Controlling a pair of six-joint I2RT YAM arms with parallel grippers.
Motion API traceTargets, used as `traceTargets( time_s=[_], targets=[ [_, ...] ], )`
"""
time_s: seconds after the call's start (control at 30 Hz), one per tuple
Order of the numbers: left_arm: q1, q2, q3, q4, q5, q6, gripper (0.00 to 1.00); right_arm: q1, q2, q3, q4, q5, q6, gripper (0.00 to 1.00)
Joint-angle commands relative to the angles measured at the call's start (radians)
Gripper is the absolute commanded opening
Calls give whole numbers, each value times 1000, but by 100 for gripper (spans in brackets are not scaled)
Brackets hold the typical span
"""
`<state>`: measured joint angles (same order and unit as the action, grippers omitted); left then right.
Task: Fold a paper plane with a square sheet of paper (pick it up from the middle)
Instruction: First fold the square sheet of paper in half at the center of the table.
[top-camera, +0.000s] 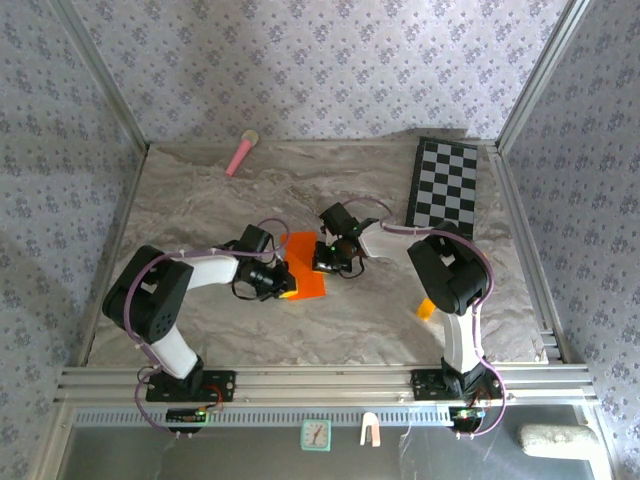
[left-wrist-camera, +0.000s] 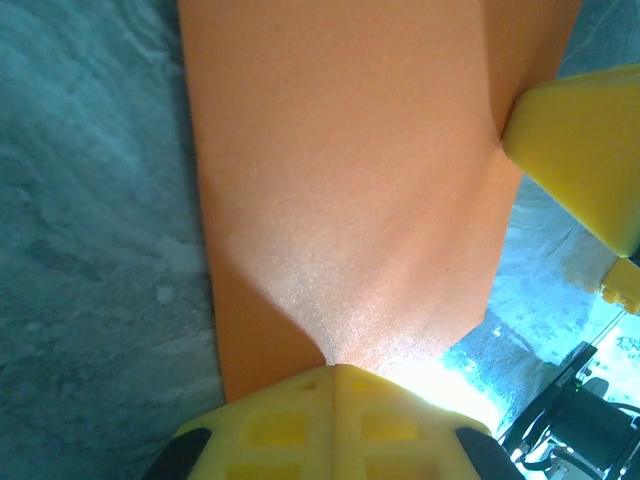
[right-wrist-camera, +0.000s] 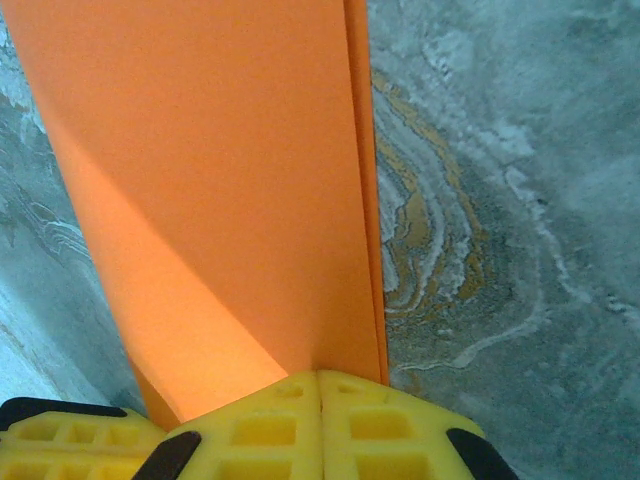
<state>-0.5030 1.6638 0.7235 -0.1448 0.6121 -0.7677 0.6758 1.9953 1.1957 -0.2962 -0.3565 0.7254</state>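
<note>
**Item — square sheet of paper** (top-camera: 305, 270), bright orange.
Lay at the middle of the top view on the marbled table (top-camera: 190, 210), between the two arms. Filled the upper part of both wrist views. Showed a doubled layer along its right edge in the right wrist view; judged already folded once lengthwise, with no pointed dart shape formed yet. Could not be told whether lying flat or lifted slightly off the table.

**Left gripper** (top-camera: 286, 288): closed, with yellow fingers met on the sheet's lower-left edge in the top view. Appeared at bottom centre of the left wrist view, pinching the orange margin.

**Right gripper** (top-camera: 324, 262): likewise closed, clamped on the sheet's opposite, right-hand edge. Sat at bottom centre of the right wrist view, just beside the doubled layer.

**Other contents:** pink stick (top-camera: 241, 153) at upper left, checkerboard (top-camera: 443, 185) at upper right, small yellow-orange block (top-camera: 426, 308) at lower right. All well apart from the sheet.

**Step in hand (judged):** an early fold, with the sheet held at two opposite edges for setting or squaring the centre crease.

**Next move (judged):** called for one grip kept as anchor while the other let go and retook a corner, to bring it across to the crease line — edges matched closely, and little pull, since thin paper slips and buckles easily.
</note>
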Motion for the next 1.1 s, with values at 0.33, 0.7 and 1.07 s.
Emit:
traceTargets(
  time_s=[0.33,0.7,1.07],
  targets=[
    [12,-49,-56,-258,-64,146,4,-6,169,-101,-186,188,14,6],
    [23,-143,-36,-342,-116,148,4,-5,161,-105,-178,186,17,6],
    [9,-240,32,16,-158,-143,29,-22,-24,-63,-89,166,157,6]
  ],
)
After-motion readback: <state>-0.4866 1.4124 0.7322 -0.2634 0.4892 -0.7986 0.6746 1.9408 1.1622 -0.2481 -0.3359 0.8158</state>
